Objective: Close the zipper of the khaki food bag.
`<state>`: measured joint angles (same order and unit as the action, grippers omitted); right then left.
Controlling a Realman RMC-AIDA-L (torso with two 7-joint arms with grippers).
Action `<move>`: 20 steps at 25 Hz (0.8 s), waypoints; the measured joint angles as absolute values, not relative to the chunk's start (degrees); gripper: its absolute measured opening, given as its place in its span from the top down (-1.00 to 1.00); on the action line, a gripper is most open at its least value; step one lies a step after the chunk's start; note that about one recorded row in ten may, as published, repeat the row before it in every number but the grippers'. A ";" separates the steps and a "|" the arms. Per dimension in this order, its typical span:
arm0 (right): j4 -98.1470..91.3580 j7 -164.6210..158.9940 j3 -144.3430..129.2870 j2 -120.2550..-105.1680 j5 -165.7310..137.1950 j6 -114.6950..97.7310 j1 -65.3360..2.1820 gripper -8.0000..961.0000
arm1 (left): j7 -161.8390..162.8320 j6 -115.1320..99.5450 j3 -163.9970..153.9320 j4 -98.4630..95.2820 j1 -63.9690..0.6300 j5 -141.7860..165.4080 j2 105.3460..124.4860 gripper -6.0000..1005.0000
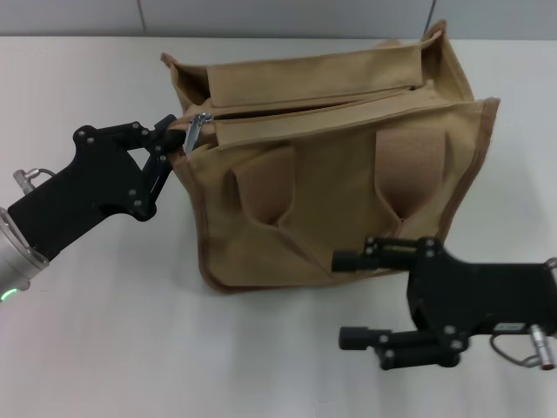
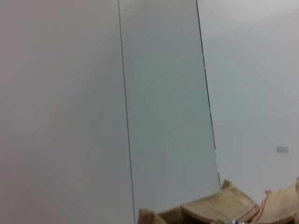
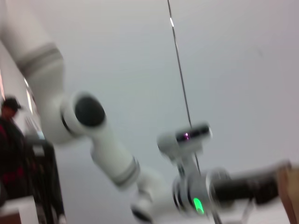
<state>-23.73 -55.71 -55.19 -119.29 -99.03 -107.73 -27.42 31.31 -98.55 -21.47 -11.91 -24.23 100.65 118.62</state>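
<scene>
The khaki food bag (image 1: 331, 183) stands on the white table, its two wide handles hanging down its near side. The zipper (image 1: 313, 100) runs along the top panel, with a dark gap showing along it. Its silver pull tab (image 1: 197, 129) sits at the bag's left end. My left gripper (image 1: 171, 139) is right beside the tab, against the bag's left top corner. My right gripper (image 1: 350, 299) is open and empty, low in front of the bag's right half, its upper finger near the bag's bottom edge. The bag's top (image 2: 219, 209) shows in the left wrist view.
A white table (image 1: 130, 348) carries the bag, with a grey panelled wall (image 2: 159, 93) behind it. The right wrist view shows my white left arm (image 3: 107, 144) and a sliver of the bag (image 3: 288, 186).
</scene>
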 joint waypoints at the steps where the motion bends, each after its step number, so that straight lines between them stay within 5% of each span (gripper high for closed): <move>1: -23.92 -57.49 -55.19 -119.17 -96.15 -111.02 -27.41 -0.58 | 31.37 -99.07 -21.32 -11.89 -24.21 100.64 118.63 0.87; 20: -29.71 -106.29 -55.04 -116.70 -86.62 -104.21 -43.71 -0.58 | 31.11 -102.87 -21.18 -11.07 -24.27 97.61 118.79 0.90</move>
<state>-29.71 -106.29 -55.04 -116.70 -86.62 -104.21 -43.71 31.11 -102.87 -21.18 -11.07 -24.27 97.61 118.79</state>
